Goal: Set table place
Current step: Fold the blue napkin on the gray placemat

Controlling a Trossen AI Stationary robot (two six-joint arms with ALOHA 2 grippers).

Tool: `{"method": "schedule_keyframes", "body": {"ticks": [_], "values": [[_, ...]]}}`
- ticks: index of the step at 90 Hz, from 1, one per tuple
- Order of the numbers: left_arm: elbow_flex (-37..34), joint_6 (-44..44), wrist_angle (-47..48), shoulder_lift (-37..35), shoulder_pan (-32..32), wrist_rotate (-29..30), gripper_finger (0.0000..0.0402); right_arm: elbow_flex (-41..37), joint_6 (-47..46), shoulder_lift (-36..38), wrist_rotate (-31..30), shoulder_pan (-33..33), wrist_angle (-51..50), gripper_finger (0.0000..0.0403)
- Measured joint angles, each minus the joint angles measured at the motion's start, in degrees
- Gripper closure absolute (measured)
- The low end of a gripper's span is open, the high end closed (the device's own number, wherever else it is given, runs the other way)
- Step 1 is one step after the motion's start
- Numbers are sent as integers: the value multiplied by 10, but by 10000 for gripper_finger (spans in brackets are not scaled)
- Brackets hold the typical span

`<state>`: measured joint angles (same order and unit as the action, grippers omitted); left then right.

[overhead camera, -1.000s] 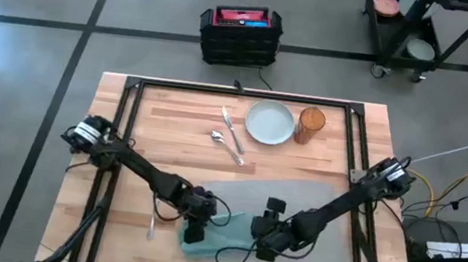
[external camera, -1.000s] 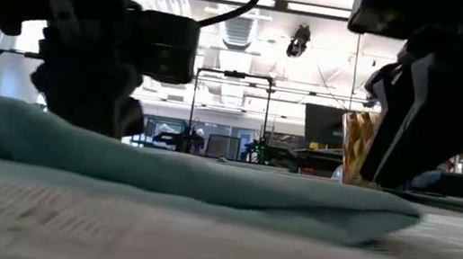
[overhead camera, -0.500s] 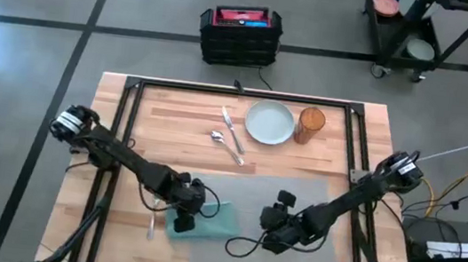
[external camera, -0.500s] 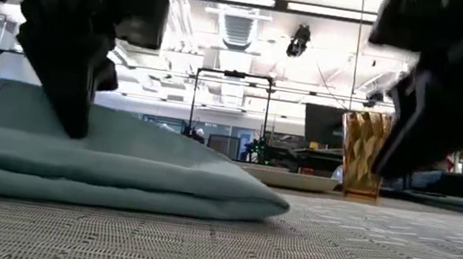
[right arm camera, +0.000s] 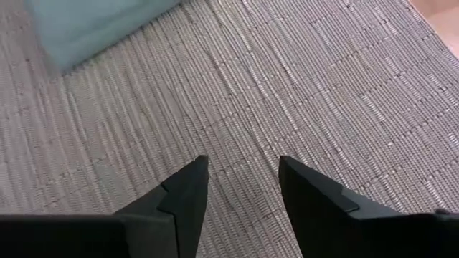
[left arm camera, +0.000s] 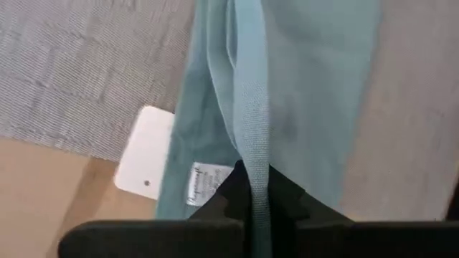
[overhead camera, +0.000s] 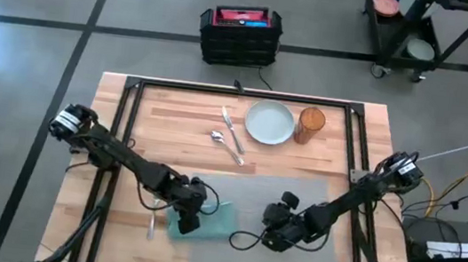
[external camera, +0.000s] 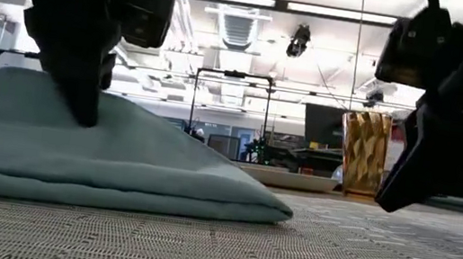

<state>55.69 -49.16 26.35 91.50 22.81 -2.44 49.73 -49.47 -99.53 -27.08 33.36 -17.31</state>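
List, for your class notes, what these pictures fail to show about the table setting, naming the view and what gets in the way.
- Fork: high view, a thin sliver beside the napkin, too small to confirm its type.
- Napkin label: left wrist view, print too small to read.
- Plate: low view, only its edge shows behind the napkin.
- Knife and spoon: low view, hidden behind the napkin.
- Left tool: its fingertips are buried in the napkin fold.
- Right tool: open above the placemat, empty.

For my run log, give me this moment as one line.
left claw: shut on teal napkin | right claw: open above grey placemat, empty | fork: on table
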Motion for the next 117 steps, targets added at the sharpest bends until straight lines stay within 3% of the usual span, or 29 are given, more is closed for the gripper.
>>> {"method": "schedule_keyframes", "body": {"ticks": [19,34,63,84,104,117], "values": [[0,5,0,5,1,-27,397,-10,0,0,0,1,2,264],[-1,4,-3,22,1,-34,370,-10,-1,0,1,1,4,275],[-1,-19,-2,31,1,-105,239,-10,1,0,2,1,15,294],[-1,2,36,17,-10,-98,164,-10,6,0,2,1,17,306],[-1,0,96,-41,-7,-56,158,-10,6,0,1,1,18,317],[-1,-23,5,-71,31,-39,172,-10,6,0,0,1,18,325]]}}
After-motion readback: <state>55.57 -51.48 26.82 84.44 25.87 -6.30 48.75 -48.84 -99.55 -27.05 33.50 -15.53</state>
